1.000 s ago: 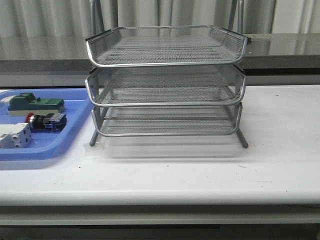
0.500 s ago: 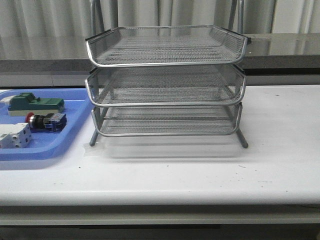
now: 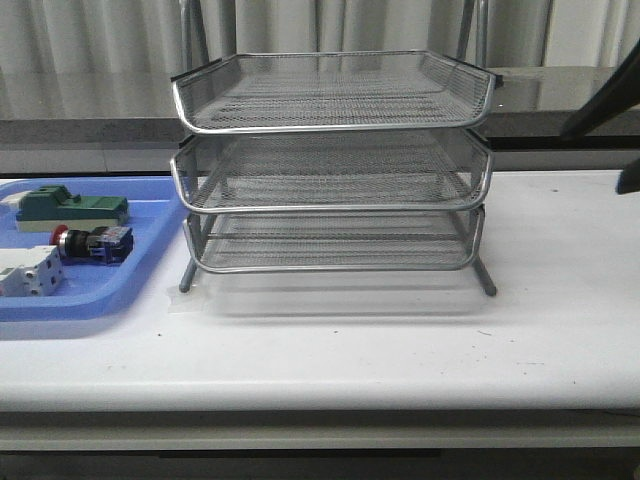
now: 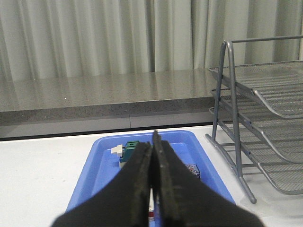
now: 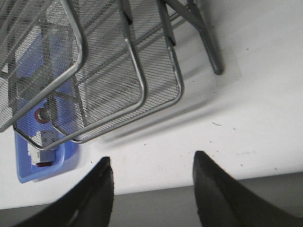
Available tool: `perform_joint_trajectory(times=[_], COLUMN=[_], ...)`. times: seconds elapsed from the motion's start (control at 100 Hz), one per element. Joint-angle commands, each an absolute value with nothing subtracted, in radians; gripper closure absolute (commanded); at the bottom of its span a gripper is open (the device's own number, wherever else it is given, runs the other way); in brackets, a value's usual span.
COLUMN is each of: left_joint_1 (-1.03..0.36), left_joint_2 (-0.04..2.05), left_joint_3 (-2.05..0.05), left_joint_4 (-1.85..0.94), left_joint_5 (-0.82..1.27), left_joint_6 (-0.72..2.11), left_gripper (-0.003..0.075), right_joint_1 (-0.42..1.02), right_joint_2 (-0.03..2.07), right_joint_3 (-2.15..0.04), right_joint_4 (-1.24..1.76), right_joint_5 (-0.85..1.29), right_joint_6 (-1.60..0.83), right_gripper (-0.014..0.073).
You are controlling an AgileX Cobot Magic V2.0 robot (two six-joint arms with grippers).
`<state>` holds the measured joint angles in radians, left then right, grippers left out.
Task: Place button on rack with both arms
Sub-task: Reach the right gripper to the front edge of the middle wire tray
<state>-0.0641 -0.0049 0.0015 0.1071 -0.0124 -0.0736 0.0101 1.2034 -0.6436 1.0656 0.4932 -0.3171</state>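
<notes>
— While grey curtains [image 3: 330, 25] hang behind a white table [image 3: 400, 340], what is held in the containers?

— A silver three-tier rack [image 3: 330, 165] is seen bare; beside it, the button [image 3: 92, 243] lies in a blue tray [image 3: 100, 300], between a green-topped block [image 3: 70, 208] and a white block [image 3: 28, 272].

— And the claws?

— The left gripper [image 4: 152, 189] is pressed closed on nothing above the tray; the right gripper [image 5: 151, 189] is partly open, empty.
</notes>
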Motion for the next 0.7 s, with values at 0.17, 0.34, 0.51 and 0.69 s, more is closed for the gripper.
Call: perform_joint_trajectory(times=[0.17,0.34,0.51,0.69], left_joint_1=[-0.061,-0.061,-0.061,-0.061], left_joint_2=[-0.037,-0.037,-0.037,-0.037], left_joint_3=[0.049,0.049,0.049,0.049], left_joint_4=[0.107,0.107,0.107,0.107], left_joint_5=[-0.094,-0.094,-0.094,-0.094], left_joint_6=[-0.084,-0.084,-0.084,-0.084], left_gripper=[0.0740,0.0740,0.0740,0.0740], right_joint_1=[0.011,0.011,0.011,0.011], right_joint_2=[1.384,1.498,1.577,1.635], right_joint_3=[-0.722,-0.767,-0.824,-0.881], right_joint_4=[1.532,1.604,1.604,1.604], right_joint_5=[0.542,0.579,0.608,0.626], right_joint_6=[-0.775,-0.855,-0.868,-0.873], right_gripper=[0.0267,0.0267,0.0267,0.0267])
